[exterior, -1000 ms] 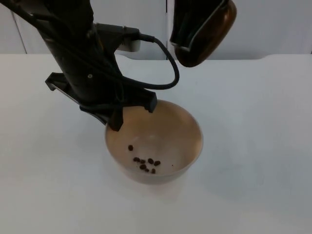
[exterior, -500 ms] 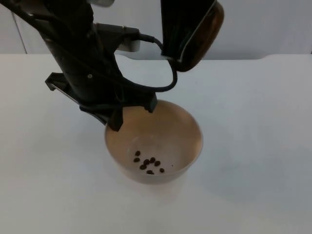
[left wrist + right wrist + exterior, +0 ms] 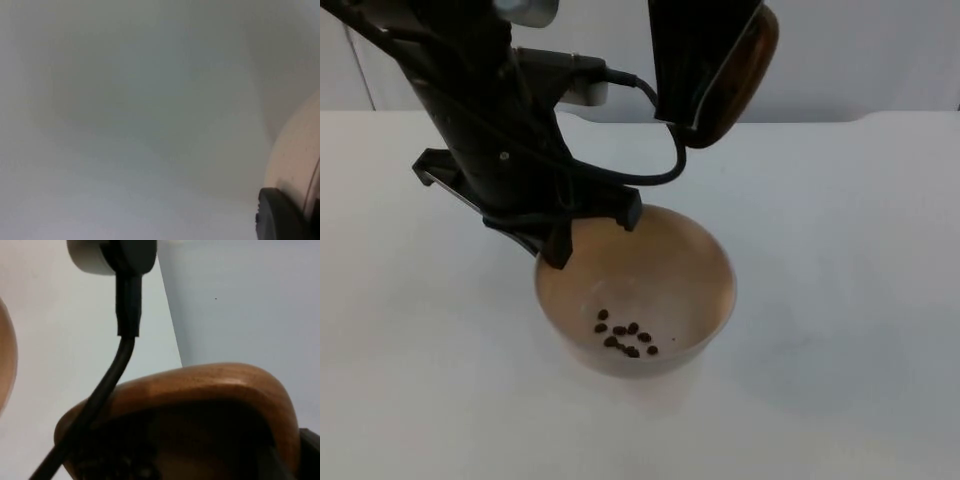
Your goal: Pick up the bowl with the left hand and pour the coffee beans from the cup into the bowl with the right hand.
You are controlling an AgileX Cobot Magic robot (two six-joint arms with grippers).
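Judging by the few dark coffee beans lying in the round beige bowl, gripped at its rim by the left gripper, pouring is partly done; the tilted brown wooden cup is held above by the right gripper.

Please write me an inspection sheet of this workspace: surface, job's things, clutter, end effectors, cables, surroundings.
Surface: white table, no spills seen.
Bowl: beige bowl held at its rim by the left end effector; its wall shows in the left wrist view.
Coffee beans: small cluster on the bowl floor.
Cup: brown wooden cup, tipped, held by the right end effector above and behind the bowl; also in the right wrist view.
Clutter: nothing seen.
Cables: robot's own.
Surroundings: grey partition wall.
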